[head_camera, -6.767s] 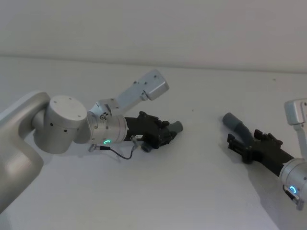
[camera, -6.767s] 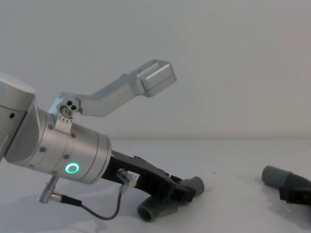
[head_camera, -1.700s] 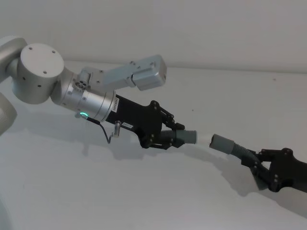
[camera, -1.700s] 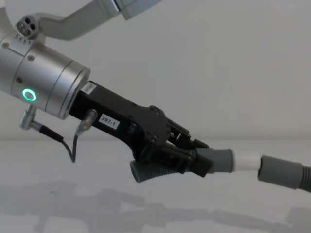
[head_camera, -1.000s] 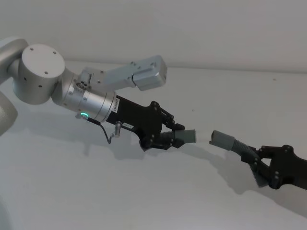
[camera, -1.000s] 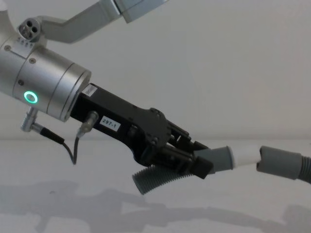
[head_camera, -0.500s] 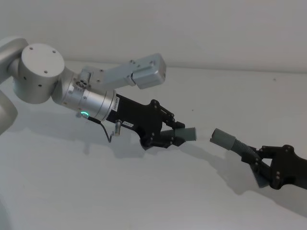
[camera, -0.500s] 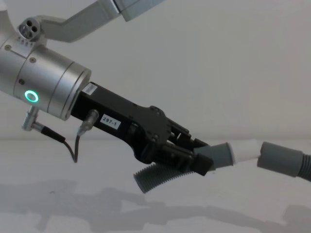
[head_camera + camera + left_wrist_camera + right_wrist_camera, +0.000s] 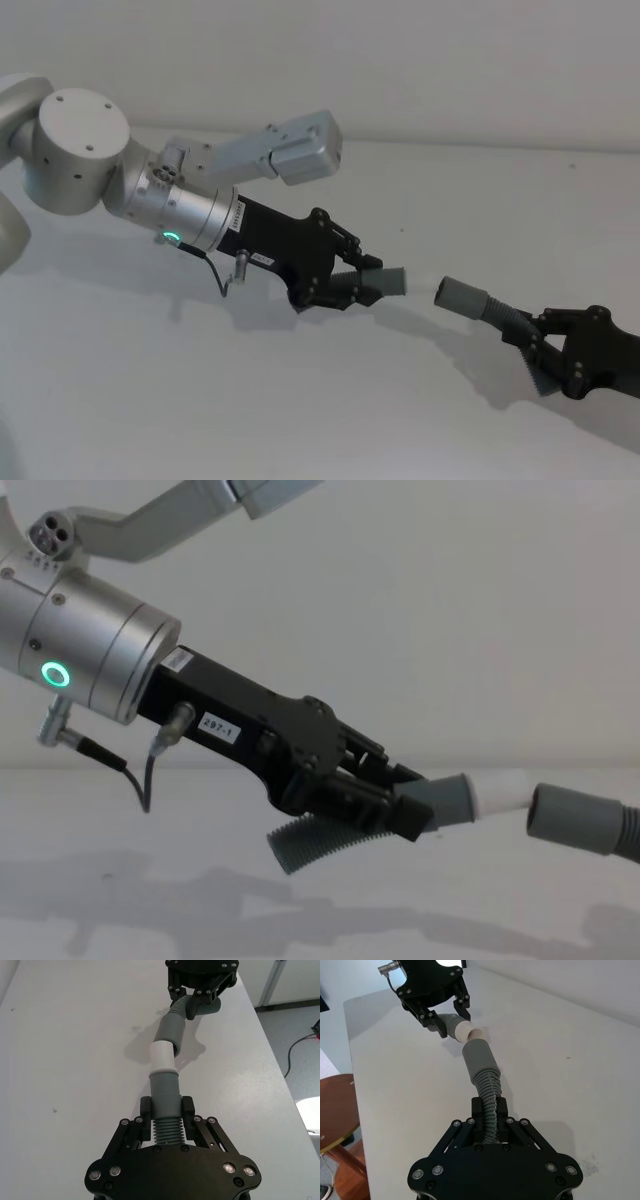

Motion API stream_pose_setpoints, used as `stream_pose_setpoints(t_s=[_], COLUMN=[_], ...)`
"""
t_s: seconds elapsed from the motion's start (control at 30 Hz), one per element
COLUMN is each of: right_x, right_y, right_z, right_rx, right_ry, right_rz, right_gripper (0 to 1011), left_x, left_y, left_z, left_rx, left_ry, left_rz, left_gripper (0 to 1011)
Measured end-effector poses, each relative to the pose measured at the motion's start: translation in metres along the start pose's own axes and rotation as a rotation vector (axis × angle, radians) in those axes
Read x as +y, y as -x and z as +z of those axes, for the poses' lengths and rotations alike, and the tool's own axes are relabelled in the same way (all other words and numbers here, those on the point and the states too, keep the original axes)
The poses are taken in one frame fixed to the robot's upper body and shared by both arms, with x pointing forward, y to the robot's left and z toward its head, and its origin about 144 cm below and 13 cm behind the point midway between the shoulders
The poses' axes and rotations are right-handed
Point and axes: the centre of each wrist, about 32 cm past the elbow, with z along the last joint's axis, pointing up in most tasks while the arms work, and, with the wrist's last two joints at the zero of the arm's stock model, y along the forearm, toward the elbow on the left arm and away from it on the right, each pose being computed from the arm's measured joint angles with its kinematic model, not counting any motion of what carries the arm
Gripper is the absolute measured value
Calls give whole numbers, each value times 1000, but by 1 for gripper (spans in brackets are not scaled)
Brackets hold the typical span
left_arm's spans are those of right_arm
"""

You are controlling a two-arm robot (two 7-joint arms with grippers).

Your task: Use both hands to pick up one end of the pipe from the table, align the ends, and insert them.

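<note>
Both pieces of the pipe are held in the air above the white table (image 9: 250,400). My left gripper (image 9: 352,281) is shut on the short curved piece on the rear part of its grey cuff (image 9: 448,798). That piece's white spigot (image 9: 498,788) points right, and its ribbed tail (image 9: 312,842) hangs below the fingers. Farther right, my right gripper (image 9: 545,350) is shut on the ribbed hose (image 9: 490,1095) of the longer piece. Its cuff (image 9: 460,296) faces the spigot. In the left wrist view the spigot (image 9: 162,1057) tip sits at the mouth of that cuff (image 9: 172,1032), at a slight angle, with most of the white showing.
A pale grey wall (image 9: 400,60) runs behind the table. A silver camera bracket (image 9: 290,148) sticks up from the left wrist. Off the table's edge there is a round wooden stool (image 9: 335,1110) and a grey floor with a cable (image 9: 300,1045).
Since 6.8 s ago both pieces have been lifted off the table and brought end to end. In the last second the spigot tilted up a little and the two ends shifted only slightly.
</note>
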Motion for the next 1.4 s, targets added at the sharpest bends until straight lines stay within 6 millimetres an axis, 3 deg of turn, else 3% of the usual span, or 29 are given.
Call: stream_pose_setpoints(t_s=[1.4], right_x=[0], right_y=[-6], right_z=[1], right_rx=[-8], right_ry=[23], right_rz=[68], right_gripper=[157], left_x=[3], left_y=[-5], left_z=[-2], left_rx=[6], left_ry=[-27], left_rz=[-62], left_gripper=[353])
